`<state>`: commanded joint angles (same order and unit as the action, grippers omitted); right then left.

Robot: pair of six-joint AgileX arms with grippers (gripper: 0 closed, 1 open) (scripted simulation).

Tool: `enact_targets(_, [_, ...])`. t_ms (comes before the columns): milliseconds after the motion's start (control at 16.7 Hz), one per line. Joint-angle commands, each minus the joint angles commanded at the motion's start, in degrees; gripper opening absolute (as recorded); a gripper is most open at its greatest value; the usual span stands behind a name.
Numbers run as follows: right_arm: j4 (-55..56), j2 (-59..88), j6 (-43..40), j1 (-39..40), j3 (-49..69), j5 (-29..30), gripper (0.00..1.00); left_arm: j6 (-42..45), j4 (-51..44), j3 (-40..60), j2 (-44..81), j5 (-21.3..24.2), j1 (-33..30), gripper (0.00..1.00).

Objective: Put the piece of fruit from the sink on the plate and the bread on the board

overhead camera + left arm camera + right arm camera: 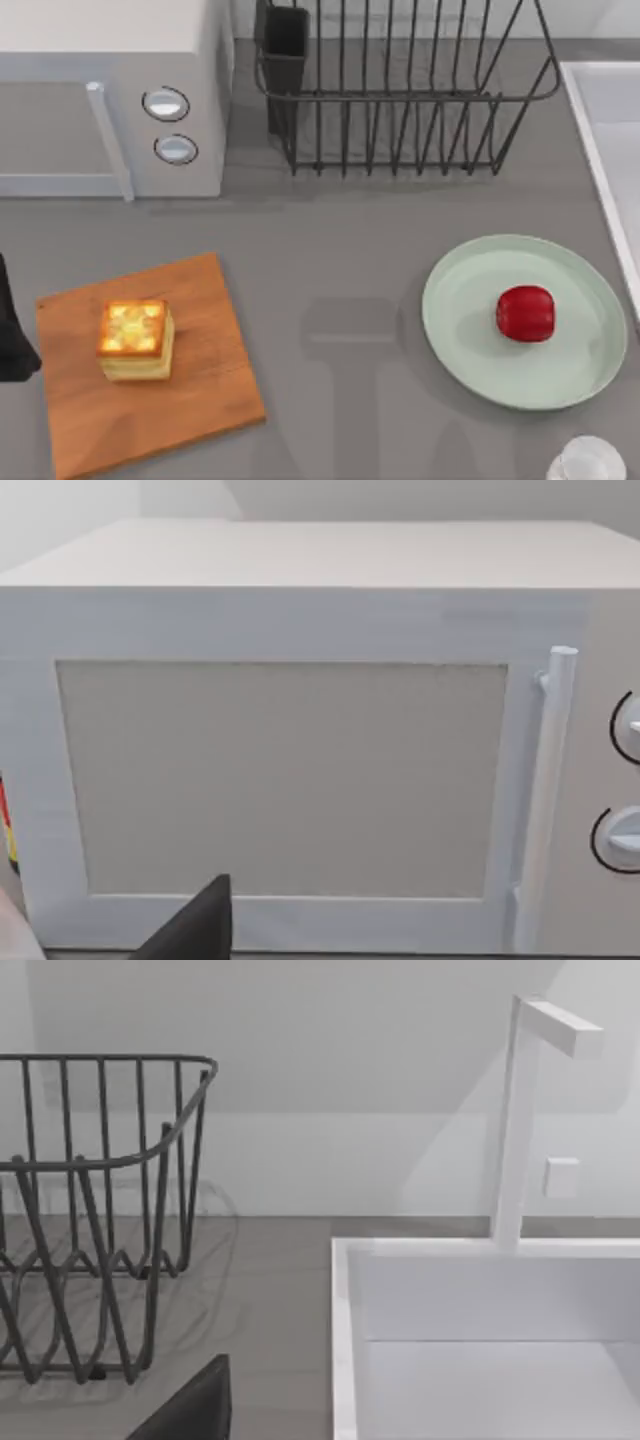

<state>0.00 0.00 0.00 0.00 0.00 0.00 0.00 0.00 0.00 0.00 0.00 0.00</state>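
The piece of fruit (525,313) sits on the plate (470,350), at about the plate's middle, and the plate lies on the right of the grey table (340,260). The bread (136,341) stands upright on the board (190,395), toward the board's nine o'clock side; the board's lower corner is cut off by the bottom of the top view. The sink (600,140) runs along the right edge with only its rim and part of the basin in view; the right wrist view shows its basin (480,1360) and a white tap (520,1120). At twelve o'clock stands a dark wire rack (400,90), its top cropped. At ten to eleven o'clock is a white microwave (110,100); the left wrist view faces its door (280,780), with the knobs half cut off. A small white cup (586,461) is clipped at five o'clock. A dark piece of the left arm (12,330) shows at nine o'clock, mostly out of view. Whether either gripper is spread or pressed together I cannot tell.
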Motion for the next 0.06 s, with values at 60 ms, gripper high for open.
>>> enact_targets(60, [0.0, 0.0, 0.0, 0.0, 0.0, 0.0, 1.0, 0.0, 0.0, 0.0, 0.0, 0.0, 0.0, 1.0])
